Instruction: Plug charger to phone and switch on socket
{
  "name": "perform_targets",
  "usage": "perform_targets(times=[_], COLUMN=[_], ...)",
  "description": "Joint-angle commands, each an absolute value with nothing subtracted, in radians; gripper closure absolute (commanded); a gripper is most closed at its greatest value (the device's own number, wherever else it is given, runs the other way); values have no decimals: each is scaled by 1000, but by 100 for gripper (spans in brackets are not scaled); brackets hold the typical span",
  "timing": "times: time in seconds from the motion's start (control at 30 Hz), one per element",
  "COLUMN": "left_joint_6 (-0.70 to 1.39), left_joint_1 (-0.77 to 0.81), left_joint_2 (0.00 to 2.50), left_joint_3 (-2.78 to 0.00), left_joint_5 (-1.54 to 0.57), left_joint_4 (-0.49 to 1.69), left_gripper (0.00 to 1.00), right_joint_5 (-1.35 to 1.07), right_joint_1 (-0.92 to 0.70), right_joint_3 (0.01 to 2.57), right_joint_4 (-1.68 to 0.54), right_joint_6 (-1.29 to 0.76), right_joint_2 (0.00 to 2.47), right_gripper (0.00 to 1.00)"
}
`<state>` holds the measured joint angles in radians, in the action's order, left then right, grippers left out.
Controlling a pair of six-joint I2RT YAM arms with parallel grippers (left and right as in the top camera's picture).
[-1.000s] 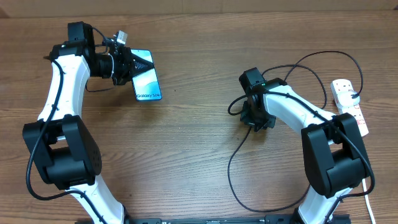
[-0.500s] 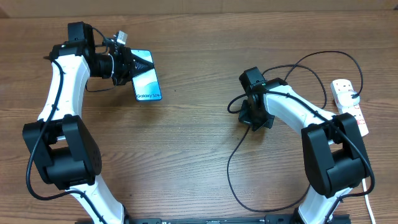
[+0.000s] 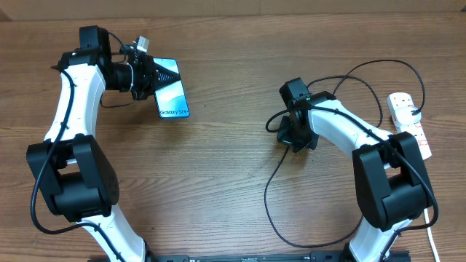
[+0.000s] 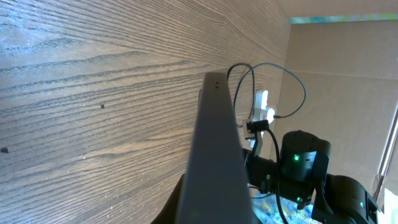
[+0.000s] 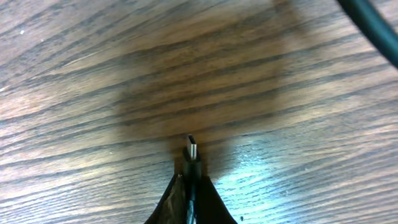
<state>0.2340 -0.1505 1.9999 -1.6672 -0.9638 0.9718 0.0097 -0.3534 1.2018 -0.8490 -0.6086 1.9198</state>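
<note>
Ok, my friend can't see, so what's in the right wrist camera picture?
The right gripper pinches the charger by its small connector, metal tip pointing away over the brown wooden table. A blurry black cable crosses the top right corner.

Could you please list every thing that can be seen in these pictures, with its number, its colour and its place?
brown wooden table: one, brown, under everything.
slim smartphone with lit light-blue screen: one, light blue, far left part of the table.
long thin black charger cable: one, black, looping over the right half; its small connector tip sticks out of the right hand.
long white power strip with red switches: one, white and red, right edge.
robot arms: two, white and black, one on each side.
left hand: one, black, shut on the smartphone's long edge.
right hand: one, black, centre right, shut on the cable.
</note>
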Motion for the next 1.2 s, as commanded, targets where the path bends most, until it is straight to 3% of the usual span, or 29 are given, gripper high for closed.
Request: perform_targets(times=[0.0, 0.3, 0.43, 0.67, 1.17], left_joint_6=[240, 164, 164, 165, 210], left_joint_1=[-144, -144, -143, -122, -91], left_joint_2=[2007, 2007, 2007, 2007, 2007], left_joint_3=[-1671, -1671, -1671, -1671, -1671], left_joint_5=[-986, -1351, -1445, -1495, -1546], left_joint_4=[971, 917, 886, 885, 884], left_gripper=[96, 96, 96, 96, 96], right_joint_5=[-51, -744, -934, -1097, -1101], right_joint_1=[-351, -348, -365, -444, -555], right_joint_3=[1190, 1193, 1193, 1192, 1192], right_joint_4=[-834, -687, -617, -533, -165], right_joint_6=[-589, -178, -129, -132, -503], right_joint_2=[1932, 1801, 1719, 1686, 1686], right_gripper=[96, 96, 96, 96, 96])
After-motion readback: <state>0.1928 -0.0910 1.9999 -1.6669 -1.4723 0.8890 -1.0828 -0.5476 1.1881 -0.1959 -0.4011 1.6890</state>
